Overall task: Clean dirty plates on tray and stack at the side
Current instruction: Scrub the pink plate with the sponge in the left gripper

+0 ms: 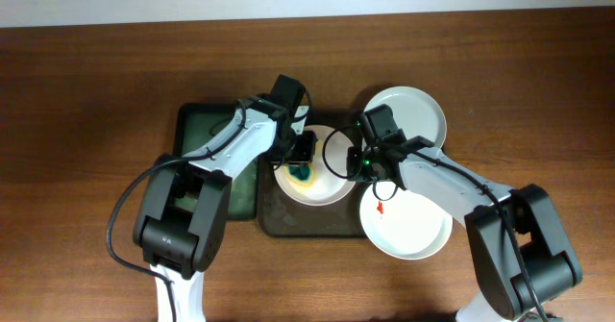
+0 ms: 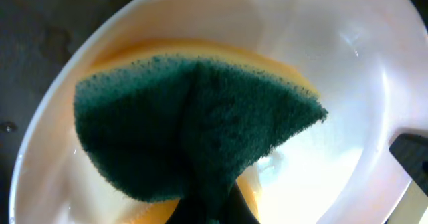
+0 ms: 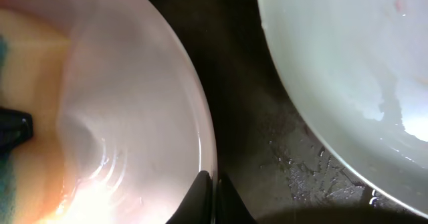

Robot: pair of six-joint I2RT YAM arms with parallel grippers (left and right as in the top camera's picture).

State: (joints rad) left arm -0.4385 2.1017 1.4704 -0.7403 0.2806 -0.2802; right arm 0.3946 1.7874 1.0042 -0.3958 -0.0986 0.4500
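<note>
The dark brown tray (image 1: 288,221) holds a white plate (image 1: 332,189). My left gripper (image 1: 301,163) is shut on a green-and-yellow sponge (image 2: 194,130) and presses it into this plate (image 2: 348,83). My right gripper (image 1: 361,159) is shut on the plate's right rim, one finger on each side of the rim (image 3: 214,190). A second plate (image 1: 413,231) with a small red smear (image 1: 381,210) lies at the tray's right front edge. A third plate (image 1: 408,111), with no smear showing, lies at the back right.
A smaller black tray with a green inside (image 1: 207,135) lies left of the brown tray, under my left arm. The brown tray floor (image 3: 241,83) looks wet between the held plate (image 3: 134,103) and a neighbouring plate (image 3: 348,83). Wooden table lies all around.
</note>
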